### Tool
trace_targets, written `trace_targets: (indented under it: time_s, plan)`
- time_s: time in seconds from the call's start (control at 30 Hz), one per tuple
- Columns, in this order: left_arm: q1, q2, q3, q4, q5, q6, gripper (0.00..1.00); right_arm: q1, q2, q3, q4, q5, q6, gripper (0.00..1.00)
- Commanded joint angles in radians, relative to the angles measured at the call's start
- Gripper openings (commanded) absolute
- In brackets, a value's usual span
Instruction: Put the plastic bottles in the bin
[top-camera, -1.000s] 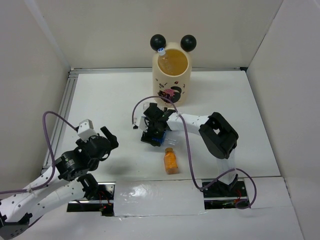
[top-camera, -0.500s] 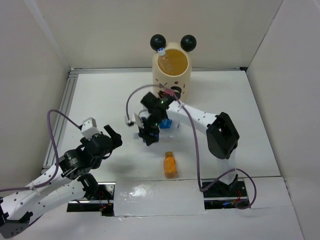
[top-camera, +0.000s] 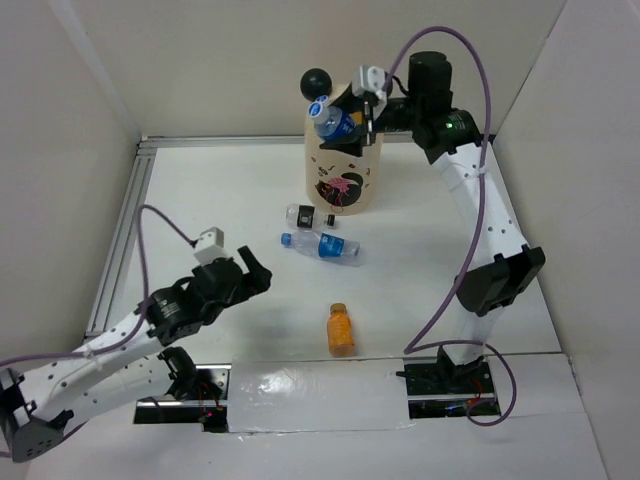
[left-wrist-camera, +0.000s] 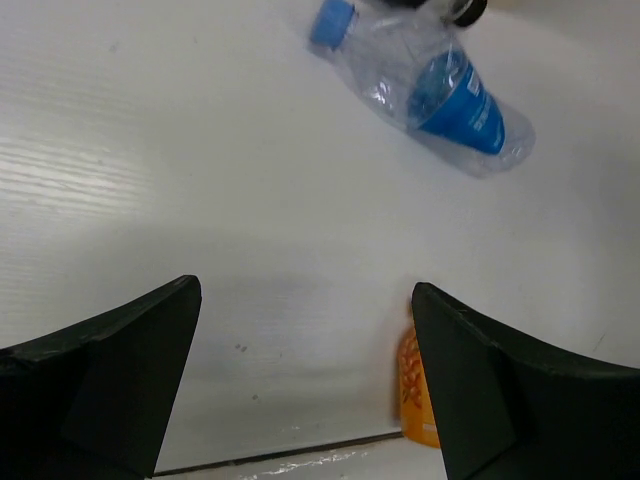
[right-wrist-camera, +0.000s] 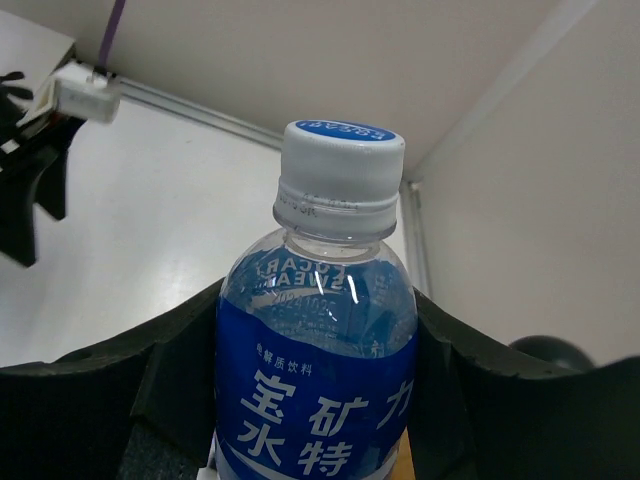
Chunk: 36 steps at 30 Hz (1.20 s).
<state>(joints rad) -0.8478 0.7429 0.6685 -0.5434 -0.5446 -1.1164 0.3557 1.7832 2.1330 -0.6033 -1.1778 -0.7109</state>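
Step in hand: drop-off at bin. R arm reaches to the far side of the table (top-camera: 200, 190). The right gripper (top-camera: 352, 118) pinches the held bottle (top-camera: 333, 123) by its body, one pad (right-wrist-camera: 170, 390) pressed to each side, directly above the mouth of the bin (top-camera: 372, 178).

Recommendation: the bottle lies tilted across the rim near the one visible ball ear (top-camera: 318, 80). Centre it over the opening and tip it cap-down or base-down before letting go, so it falls inside and doesn't catch the rim. Release low, then lift clear of the ear.

L arm: left gripper (top-camera: 250, 272) hovers over the table with fingers spread wide, holding nothing.

Outstanding, all lying on the table between bin and arm bases: black-label bottle (top-camera: 305, 216), blue-label bottle (top-camera: 322, 244) just beside it, orange bottle (top-camera: 341, 328) nearer the bases, apart from both.

Markings: held bottle's blue label reads 宝矿力水特 in white, with smaller characters above, approx. 电解质饮料. Cap lettering too small to read. Bin front carries a pink-and-black cartoon print; no legible text.
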Motion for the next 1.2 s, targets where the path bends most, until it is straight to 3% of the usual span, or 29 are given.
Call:
trace_targets:
  time_s: [0.0,0.13,0.37,0.43,0.67,0.8,0.87,0.9,1.07,1.17]
  plan:
    - [-0.013,0.105,0.034,0.131,0.179,0.070,0.99,-0.059,0.017,-0.016,0.235,-0.141,-0.033,0.00]
    - [-0.013,0.159,0.034,0.194,0.235,0.092,0.99,-0.112,0.133,0.099,0.111,-0.311,-0.248,0.00]
    - [-0.013,0.159,0.025,0.212,0.244,0.101,0.99,-0.141,0.214,0.117,0.128,-0.402,-0.403,0.00]
    - [-0.013,0.170,0.016,0.212,0.264,0.101,0.99,-0.152,0.261,0.139,0.047,-0.440,-0.552,0.00]
    - [-0.022,0.190,0.025,0.212,0.275,0.092,0.99,-0.161,0.349,0.173,0.011,-0.441,-0.622,0.02]
    - [-0.022,0.199,0.025,0.212,0.275,0.082,0.99,-0.172,0.358,0.151,-0.039,-0.441,-0.642,0.19]
    - [-0.031,0.208,0.025,0.212,0.275,0.082,0.99,-0.181,0.358,0.151,-0.079,-0.441,-0.642,0.45]
    - [-0.031,0.208,0.025,0.221,0.275,0.082,0.99,-0.181,0.358,0.151,-0.090,-0.441,-0.642,0.99]
    - [-0.031,0.277,0.045,0.241,0.284,0.113,0.99,-0.181,0.331,0.195,-0.170,-0.441,-0.625,0.99]
    - [-0.031,0.292,0.056,0.253,0.295,0.122,0.99,-0.181,0.282,0.215,-0.054,-0.441,-0.453,0.99]
